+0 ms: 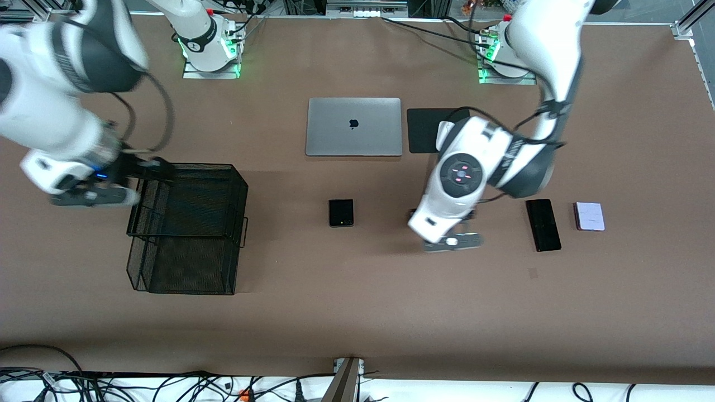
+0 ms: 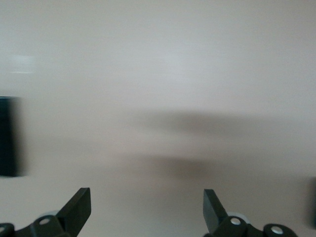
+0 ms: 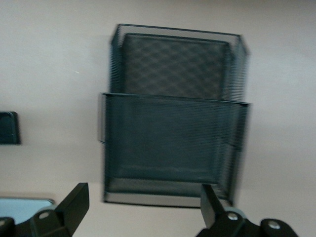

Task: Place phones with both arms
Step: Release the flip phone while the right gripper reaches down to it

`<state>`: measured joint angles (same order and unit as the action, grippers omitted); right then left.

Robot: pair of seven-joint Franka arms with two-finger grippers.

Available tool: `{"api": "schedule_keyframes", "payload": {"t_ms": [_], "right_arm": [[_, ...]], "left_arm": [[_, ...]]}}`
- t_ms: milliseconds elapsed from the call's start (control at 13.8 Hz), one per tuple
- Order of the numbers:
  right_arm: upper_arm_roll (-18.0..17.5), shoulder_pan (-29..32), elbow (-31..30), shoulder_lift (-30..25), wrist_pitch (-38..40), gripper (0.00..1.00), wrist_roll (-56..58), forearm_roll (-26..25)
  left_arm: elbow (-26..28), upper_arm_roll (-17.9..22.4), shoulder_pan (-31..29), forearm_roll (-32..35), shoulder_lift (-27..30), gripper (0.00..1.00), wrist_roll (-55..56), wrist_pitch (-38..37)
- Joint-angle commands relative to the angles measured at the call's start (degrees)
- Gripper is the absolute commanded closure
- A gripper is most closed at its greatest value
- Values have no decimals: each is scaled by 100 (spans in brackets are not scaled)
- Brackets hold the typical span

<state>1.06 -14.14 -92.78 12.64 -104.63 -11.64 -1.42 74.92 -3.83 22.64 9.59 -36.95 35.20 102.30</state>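
1. While its fingers gape empty, the left gripper (image 1: 447, 237) hangs centre-right of frame, between the squarish black phone (image 1: 341, 213) and long phone (image 1: 543, 224); the lilac phone (image 1: 590, 216) lies beside that.
2. Right gripper (image 1: 148, 176), spread empty, hangs mid-left over the mesh tray (image 1: 190, 229).

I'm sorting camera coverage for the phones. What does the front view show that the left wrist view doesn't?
Only the front view shows the lilac-white phone, the laptop, the mesh basket and the right gripper, open over that basket. Only the left wrist view shows the open left gripper from close above bare table. Both show that table, at least part of the long slim black phone, and a dark phone edge, likely the small squarish black phone.
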Motion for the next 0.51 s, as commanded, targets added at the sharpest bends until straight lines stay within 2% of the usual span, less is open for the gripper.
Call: {"api": "schedule_keyframes", "payload": {"t_ms": [0, 217, 434], "right_arm": [[44, -823, 356, 440, -233, 0, -1090, 54], [44, -1721, 1286, 1300, -199, 0, -2347, 46], [44, -2486, 2060, 2135, -251, 0, -3271, 46]], "left_arm": [[391, -39, -171, 796, 355, 0, -407, -465], [943, -47, -776, 1001, 566, 0, -1293, -405], [2312, -109, -1375, 1001, 1337, 0, -2139, 612]]}}
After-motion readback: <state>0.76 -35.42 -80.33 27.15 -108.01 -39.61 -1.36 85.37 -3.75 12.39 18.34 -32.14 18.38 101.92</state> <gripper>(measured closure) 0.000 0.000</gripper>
